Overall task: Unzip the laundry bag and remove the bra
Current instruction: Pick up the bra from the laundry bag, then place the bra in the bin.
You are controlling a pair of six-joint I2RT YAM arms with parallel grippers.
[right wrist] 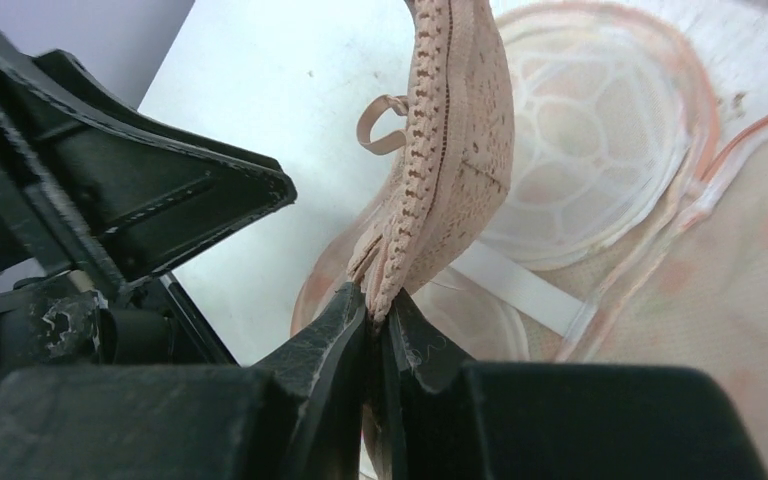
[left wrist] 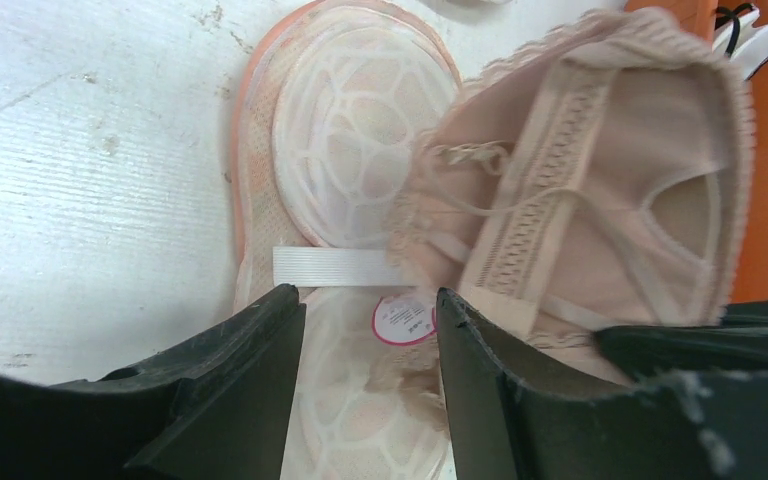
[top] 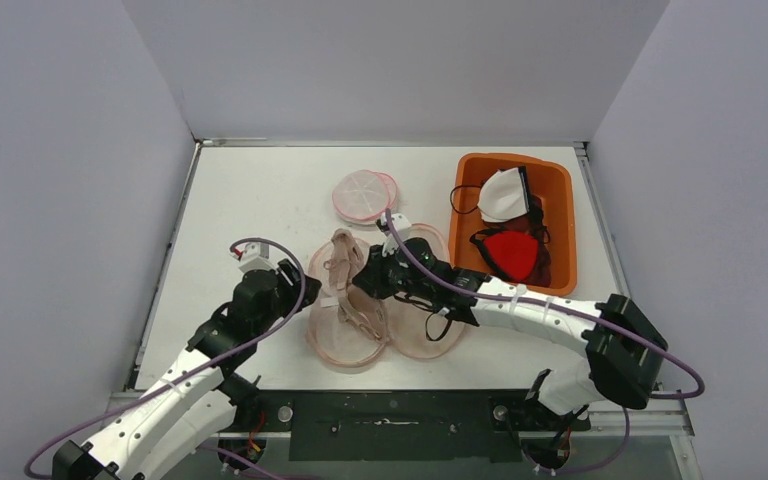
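Near the worktop's [top: 250, 190] front edge, the round pink-rimmed mesh laundry bag [top: 422, 338] lies unzipped and spread open. The right end effector [right wrist: 375, 305] is clenched on the beige lace bra [right wrist: 450, 150], which hangs over the bag's left half. The left end effector [left wrist: 370, 300] is released and empty. Carrying the bra clear seems to be all that is left.

Plain pale lilac-grey walls [top: 390, 60] fill the top, left and right of the frame around a scuffed white table [top: 250, 190], evenly lit, metal trim [top: 390, 142] along its far edge.
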